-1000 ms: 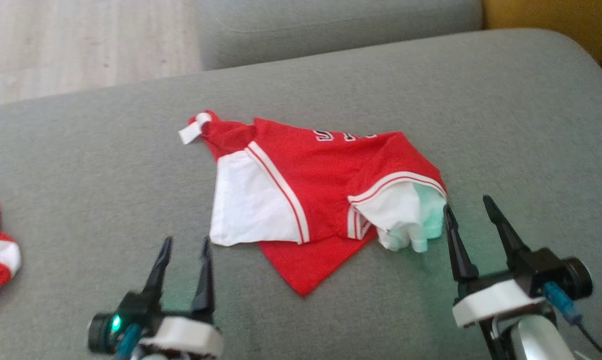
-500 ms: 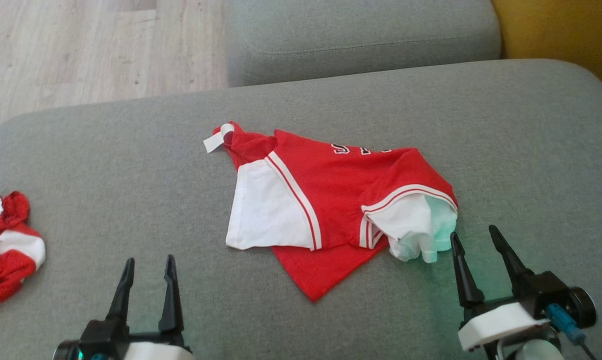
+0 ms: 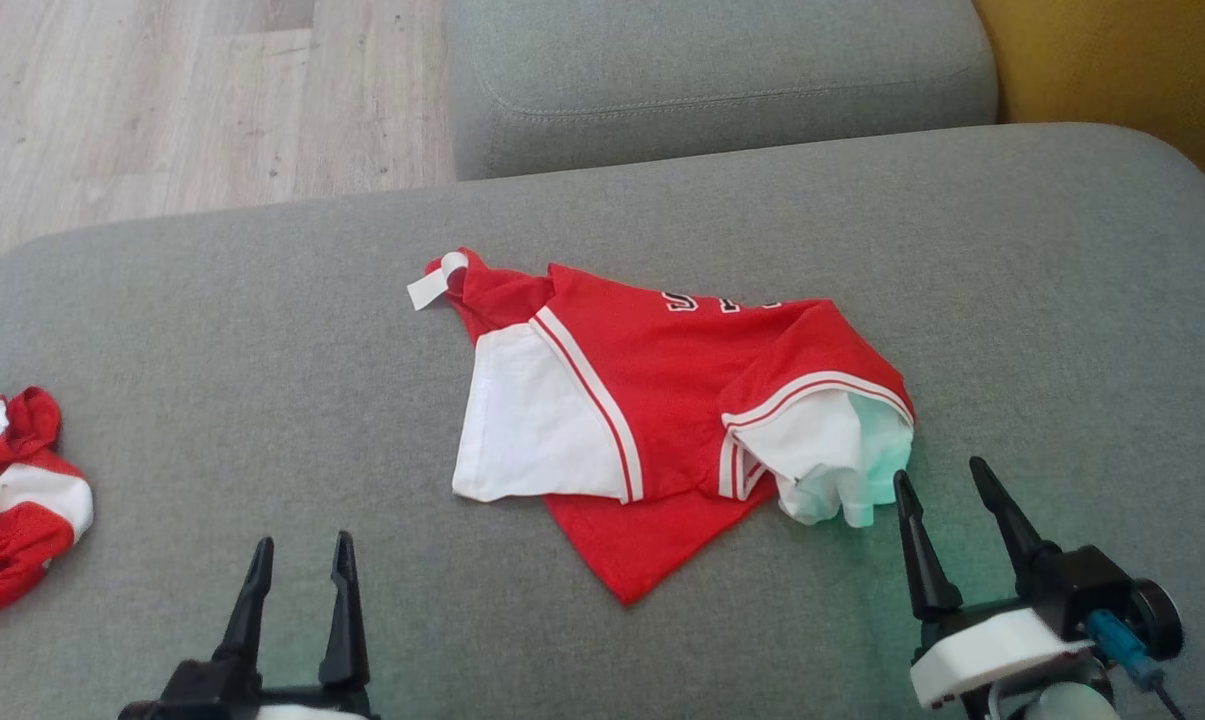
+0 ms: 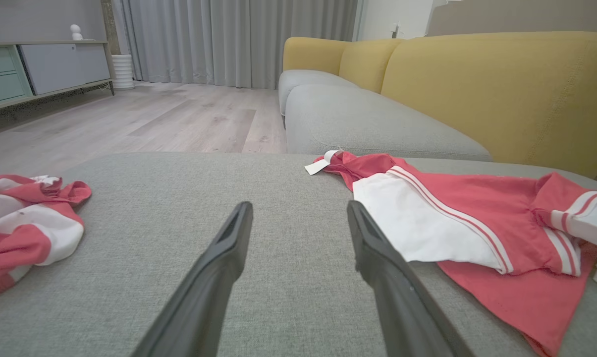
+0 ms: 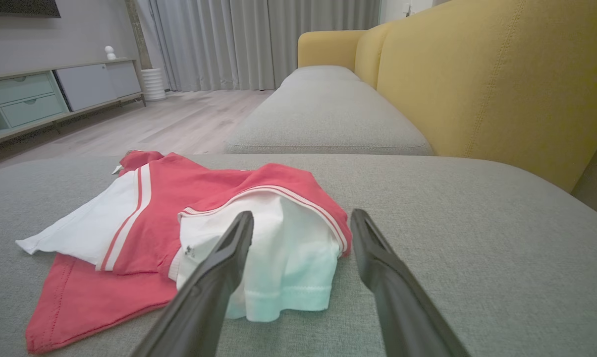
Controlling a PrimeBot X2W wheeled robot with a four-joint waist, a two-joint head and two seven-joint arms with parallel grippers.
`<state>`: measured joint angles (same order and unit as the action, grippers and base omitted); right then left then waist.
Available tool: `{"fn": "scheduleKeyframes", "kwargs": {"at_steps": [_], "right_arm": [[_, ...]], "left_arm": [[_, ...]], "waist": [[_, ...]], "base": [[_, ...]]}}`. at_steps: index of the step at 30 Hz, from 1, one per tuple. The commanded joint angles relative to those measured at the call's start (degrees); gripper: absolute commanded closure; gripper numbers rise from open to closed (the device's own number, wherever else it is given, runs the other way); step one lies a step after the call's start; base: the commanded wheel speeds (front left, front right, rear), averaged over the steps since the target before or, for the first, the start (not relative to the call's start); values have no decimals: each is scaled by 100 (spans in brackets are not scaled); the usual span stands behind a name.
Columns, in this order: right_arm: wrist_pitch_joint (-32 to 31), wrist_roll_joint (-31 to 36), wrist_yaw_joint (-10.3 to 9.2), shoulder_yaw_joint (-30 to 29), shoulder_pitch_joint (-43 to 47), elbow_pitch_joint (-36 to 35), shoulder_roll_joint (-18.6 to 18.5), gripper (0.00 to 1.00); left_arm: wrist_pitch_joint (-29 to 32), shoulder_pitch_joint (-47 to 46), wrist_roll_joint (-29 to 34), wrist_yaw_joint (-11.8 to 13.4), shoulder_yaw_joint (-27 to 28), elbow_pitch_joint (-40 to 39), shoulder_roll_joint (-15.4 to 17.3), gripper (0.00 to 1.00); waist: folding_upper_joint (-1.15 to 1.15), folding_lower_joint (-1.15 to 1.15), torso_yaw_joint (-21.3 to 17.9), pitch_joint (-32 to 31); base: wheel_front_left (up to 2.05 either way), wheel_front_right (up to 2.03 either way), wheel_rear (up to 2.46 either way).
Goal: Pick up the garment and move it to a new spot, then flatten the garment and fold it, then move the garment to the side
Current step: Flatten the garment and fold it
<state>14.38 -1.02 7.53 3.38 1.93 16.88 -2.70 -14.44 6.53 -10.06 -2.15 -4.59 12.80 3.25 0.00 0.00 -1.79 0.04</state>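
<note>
A red garment (image 3: 682, 380) with white panels and striped trim lies crumpled in the middle of the grey sofa seat (image 3: 262, 330), a white tag at its far left tip. In the left wrist view the garment (image 4: 457, 218) lies to the right of my fingers. My left gripper (image 3: 302, 545) stands open near the front edge, left of the garment and apart from it. My right gripper (image 3: 940, 468) stands open just in front of the white sleeve (image 3: 832, 460). In the right wrist view that sleeve (image 5: 288, 248) sits just beyond the open fingertips.
A second red and white piece of clothing (image 3: 12, 500) lies bunched at the seat's left edge. Another grey cushion (image 3: 722, 80) lies beyond, with a yellow backrest (image 3: 1122, 70) at the right. Wooden floor (image 3: 162, 100) shows at the far left.
The head camera has tilted, shifting the whole picture down. Both grippers have drawn back a little toward the front edge. The garment lies as before.
</note>
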Motion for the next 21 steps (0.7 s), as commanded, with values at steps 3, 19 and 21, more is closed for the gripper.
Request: {"fn": "scheduleKeyframes", "kwargs": {"at_steps": [3, 19, 21], "right_arm": [[62, -23, -4, 166, -221, -140, -19, 0], [62, -56, -4, 358, -464, -215, -18, 0], [62, -65, -4, 410, -538, -267, -18, 0]], "left_arm": [[-55, -162, 49, -51, 239, -115, -14, 0], [-42, -1070, 244, -334, -299, 830, -35, 0], [87, -1422, 161, -358, -451, 1166, -35, 0]], "waist": [[0, 0, -8, -2], [0, 0, -204, 289], [0, 0, -279, 393]], "base": [[0, 0, 0], [0, 0, 0], [0, 0, 0]]}}
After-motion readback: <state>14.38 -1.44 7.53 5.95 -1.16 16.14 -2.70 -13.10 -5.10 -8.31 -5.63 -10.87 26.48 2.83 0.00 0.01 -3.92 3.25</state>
